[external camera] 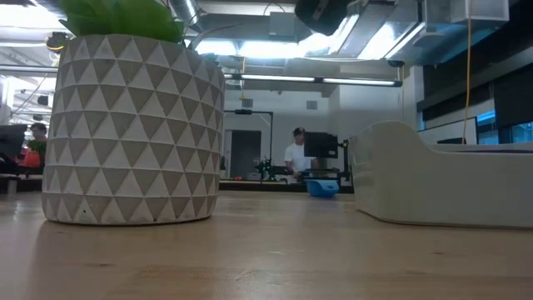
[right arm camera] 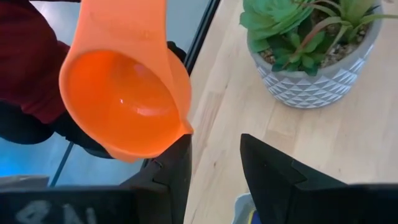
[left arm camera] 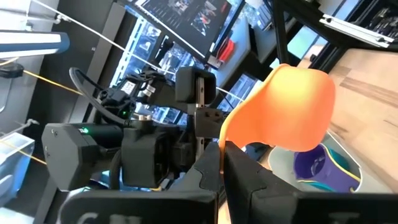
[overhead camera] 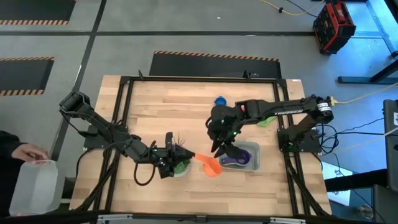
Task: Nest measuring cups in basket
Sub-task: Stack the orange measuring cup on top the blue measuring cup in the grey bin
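Orange cup (right arm camera: pixel 121 102) held in your left end effector (overhead camera: pixel 186 157), nr basket (overhead camera: pixel 252 163); purple cup (overhead camera: pixel 235 161) nested; blue (overhead camera: pixel 219 101), green still out. Right end effector (overhead camera: pixel 219 148) part-open, empty.

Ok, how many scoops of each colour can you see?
Orange cup: 1, held by the left gripper
Purple cup: 1, in the basket, by the open right gripper
Teal cup: 1, under the purple one
Blue cup: 1
Green cup: 1, partly hidden by the right arm
Yellow cup: 1, between the purple and teal ones
Total: at least 6
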Tool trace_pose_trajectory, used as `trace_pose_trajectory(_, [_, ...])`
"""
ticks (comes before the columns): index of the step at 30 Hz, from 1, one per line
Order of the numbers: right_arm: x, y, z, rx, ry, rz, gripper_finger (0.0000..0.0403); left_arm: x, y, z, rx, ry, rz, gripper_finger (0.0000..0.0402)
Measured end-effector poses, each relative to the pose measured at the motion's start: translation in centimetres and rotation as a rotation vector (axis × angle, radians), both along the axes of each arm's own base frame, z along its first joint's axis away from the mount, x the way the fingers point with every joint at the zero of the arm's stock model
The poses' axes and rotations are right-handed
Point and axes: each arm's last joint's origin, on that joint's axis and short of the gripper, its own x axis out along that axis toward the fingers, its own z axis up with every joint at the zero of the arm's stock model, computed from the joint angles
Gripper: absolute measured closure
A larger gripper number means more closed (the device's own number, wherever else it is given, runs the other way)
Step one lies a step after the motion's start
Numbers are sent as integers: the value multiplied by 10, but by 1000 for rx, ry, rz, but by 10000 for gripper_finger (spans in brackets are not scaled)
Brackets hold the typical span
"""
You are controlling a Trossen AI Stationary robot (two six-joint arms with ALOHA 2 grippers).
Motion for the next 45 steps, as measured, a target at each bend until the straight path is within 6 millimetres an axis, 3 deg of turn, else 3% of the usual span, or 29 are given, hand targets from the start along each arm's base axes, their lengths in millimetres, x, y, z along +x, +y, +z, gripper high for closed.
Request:
trace_pose_trajectory(18, [-2,4,4,95,89,-105,260,-7,-13,-2,4,21,-57,401])
trace_pose_trajectory(27, [3,7,7,21,5,-160,260,-11,-19,-7,34,63,-80,401])
trace_pose_trajectory(38, [1,35,9,-57,-75,-105,260,-12,-20,-7,109,62,-84,401])
trace_pose_trajectory(45, [2,37,8,-134,-104,-132,260,-12,-21,-6,106,55,-131,401])
